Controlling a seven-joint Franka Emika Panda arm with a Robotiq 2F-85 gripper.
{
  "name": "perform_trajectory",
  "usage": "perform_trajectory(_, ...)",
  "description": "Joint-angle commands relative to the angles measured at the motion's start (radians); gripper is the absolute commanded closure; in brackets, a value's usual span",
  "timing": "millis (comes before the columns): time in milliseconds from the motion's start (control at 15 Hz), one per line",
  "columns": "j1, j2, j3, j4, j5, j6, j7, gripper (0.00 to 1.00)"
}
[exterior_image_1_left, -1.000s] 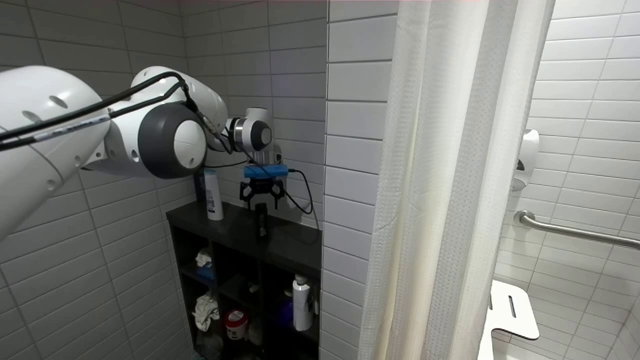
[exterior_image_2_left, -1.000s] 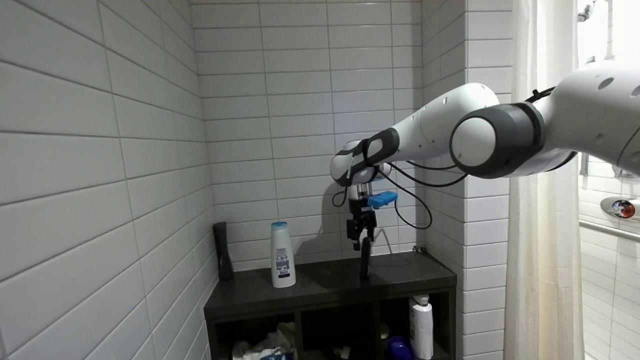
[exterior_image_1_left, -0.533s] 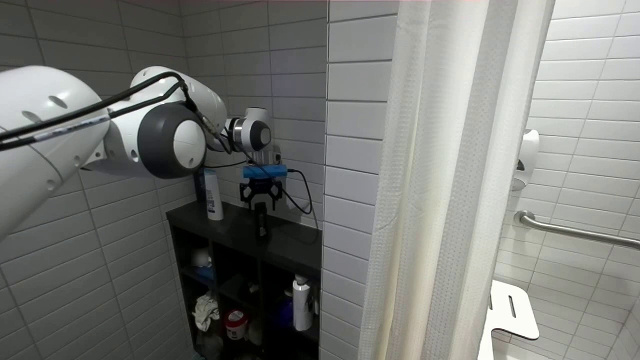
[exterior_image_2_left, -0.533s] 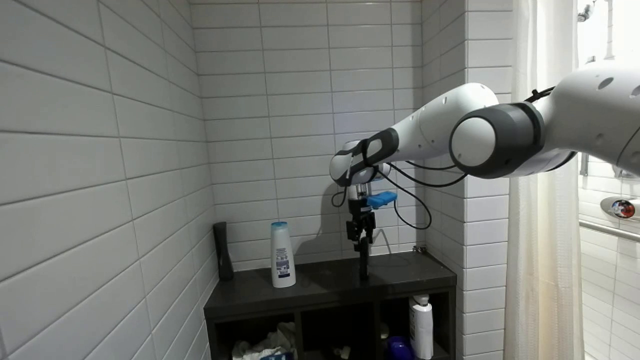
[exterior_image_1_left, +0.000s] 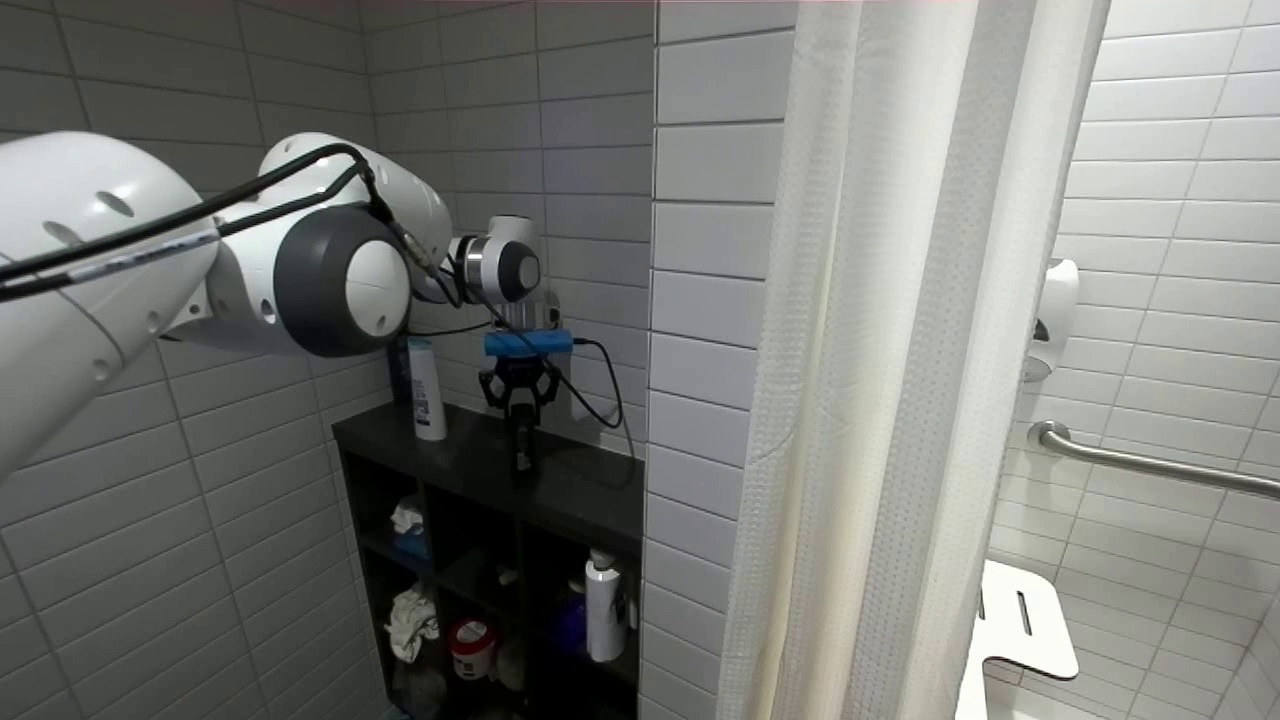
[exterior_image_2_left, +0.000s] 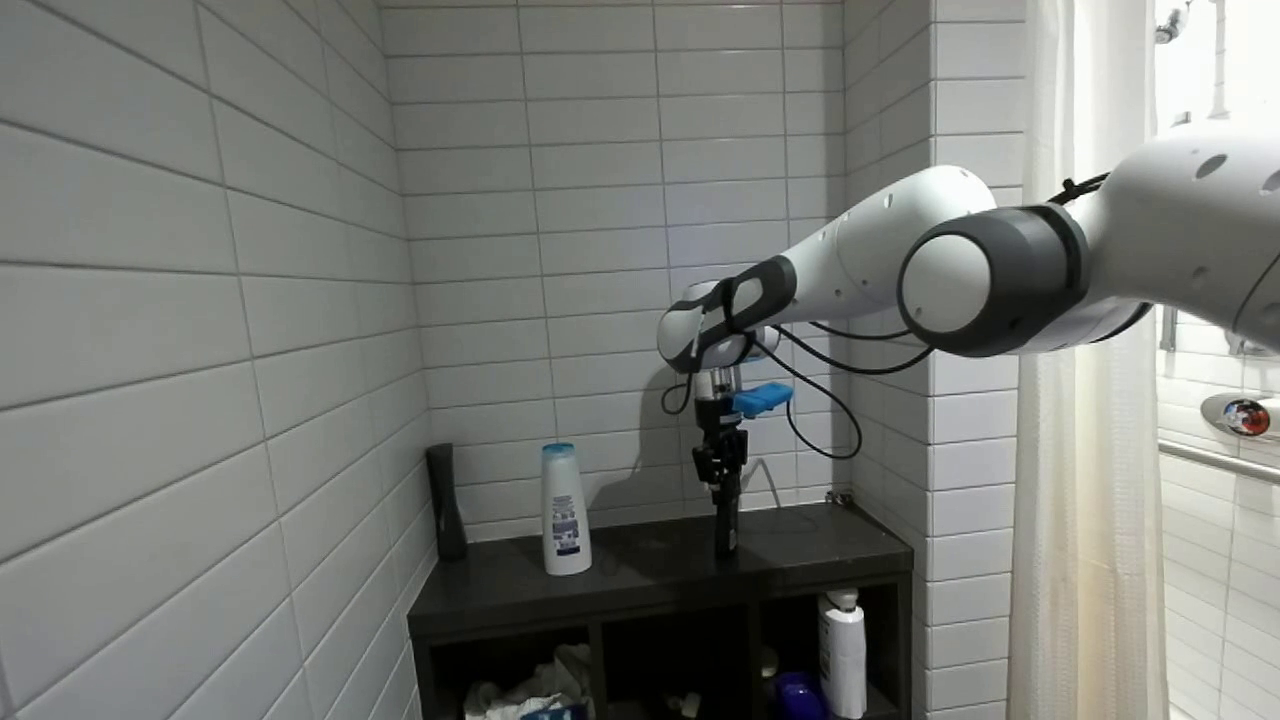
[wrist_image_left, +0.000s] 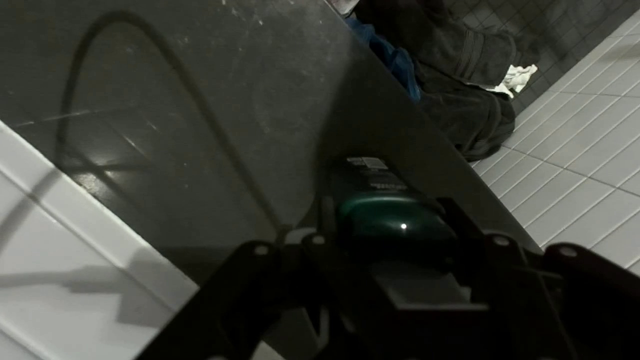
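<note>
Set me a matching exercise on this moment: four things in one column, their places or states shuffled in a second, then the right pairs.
1. Green-topped bottle
2. Blue-capped white bottle
3. Tub
4. Curtain

A. Hanging in folds
B. Between the jaws of the gripper
C. Inside the shelf unit
D. Upright on the unit's top, clear of the gripper

Pairs: 1-B, 2-D, 3-C, 4-A

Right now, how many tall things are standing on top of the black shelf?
3: in an exterior view, a dark thing at the left end, a white bottle to its right, and, farther right at the gripper, a dark bottle.
</note>
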Motion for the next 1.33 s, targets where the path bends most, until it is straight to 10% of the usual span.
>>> perform_trajectory(0,0.001,-0.011,-0.003,-0.009,-0.006,-0.010,-0.007,0.74)
perform_trajectory(1267,0.017,-0.160,-0.008,-0.101,-0.049,0.050,0.012,0.74)
